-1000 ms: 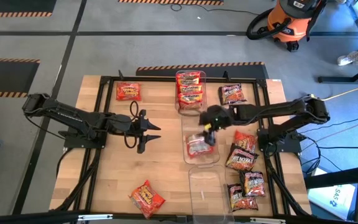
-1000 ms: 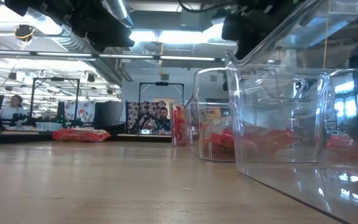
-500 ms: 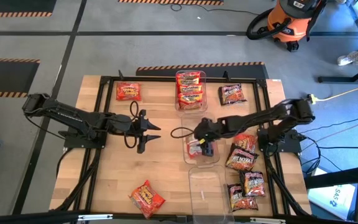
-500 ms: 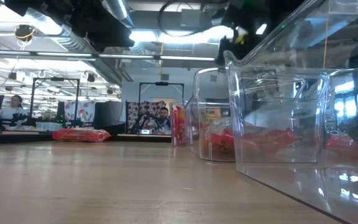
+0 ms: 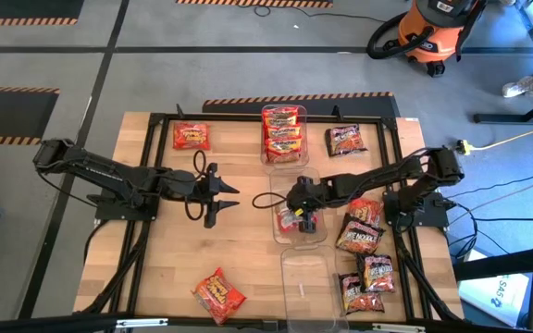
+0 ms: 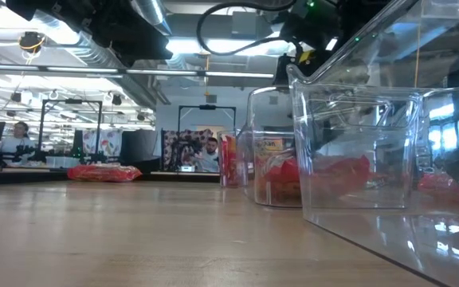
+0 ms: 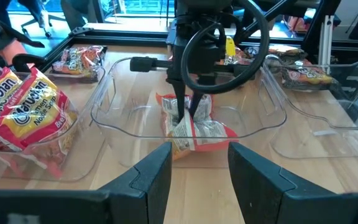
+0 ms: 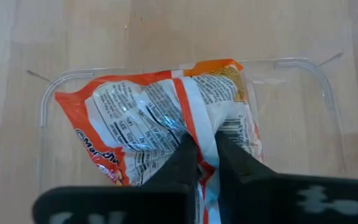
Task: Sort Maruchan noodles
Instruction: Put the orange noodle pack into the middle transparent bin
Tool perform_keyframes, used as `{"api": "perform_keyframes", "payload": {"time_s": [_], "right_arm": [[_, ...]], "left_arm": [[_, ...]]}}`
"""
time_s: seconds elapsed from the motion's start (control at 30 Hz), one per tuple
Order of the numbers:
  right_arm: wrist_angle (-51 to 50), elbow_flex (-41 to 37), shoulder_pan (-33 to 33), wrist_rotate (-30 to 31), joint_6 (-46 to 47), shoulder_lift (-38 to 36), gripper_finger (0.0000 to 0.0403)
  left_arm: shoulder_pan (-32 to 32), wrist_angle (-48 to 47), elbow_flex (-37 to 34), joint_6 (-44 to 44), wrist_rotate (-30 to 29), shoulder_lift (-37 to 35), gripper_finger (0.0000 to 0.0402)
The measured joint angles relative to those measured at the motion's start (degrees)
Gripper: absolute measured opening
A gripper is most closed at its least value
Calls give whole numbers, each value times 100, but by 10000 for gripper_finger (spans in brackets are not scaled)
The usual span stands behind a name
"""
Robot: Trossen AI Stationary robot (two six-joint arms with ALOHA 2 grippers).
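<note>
Clear plastic bins (image 6: 357,151) stand on the wooden bench (image 6: 134,231), with red packets (image 6: 317,175) showing through their walls. Farther back lies another red packet (image 6: 103,172), and a person (image 6: 13,137) sits in the room behind.

"Maruchan" on the binned red-yellow packet (image 7: 23,112) (partly cut off); elsewhere illegible.

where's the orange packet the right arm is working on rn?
In the high view, the orange packet sits inside the middle clear bin, right of table centre, between the stacked far bin and the near bin. The right gripper is shut on it.
</note>
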Motion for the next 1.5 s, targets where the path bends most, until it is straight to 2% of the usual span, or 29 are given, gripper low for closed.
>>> {"api": "perform_keyframes", "payload": {"time_s": [0.13, 0.47, 0.7, 0.83, 0.93, 1.1, 1.27, 1.5], "right_arm": [[-148, 104, 0, -36, 12, -42, 16], [-1321, 821, 2, -60, 8, -633, 2], [-1338, 1304, 0, -298, 51, -1028, 1], [-844, 1491, 0, -665, 173, -1046, 1], [-423, 1486, -1, -1028, 208, -984, 0], [114, 1484, -103, -1440, 392, -811, 0], [764, 1482, -241, -1856, 700, -544, 0], [1227, 1473, -350, -1991, 1079, -312, 0]], "left_arm": [[1, 4, 0, 6, 0, 0, 151], [1, 11, 0, 17, 0, 0, 151], [1, 43, 0, 66, 0, 0, 151], [-22, 282, 0, 578, 50, 0, 151], [-74, 619, 0, 1153, 329, 0, 156], [-175, 938, 5, 1971, 540, 83, 187], [-170, 1039, 8, 2345, 544, 430, 217], [-170, 1262, 2, 2743, 580, 847, 222]]}}
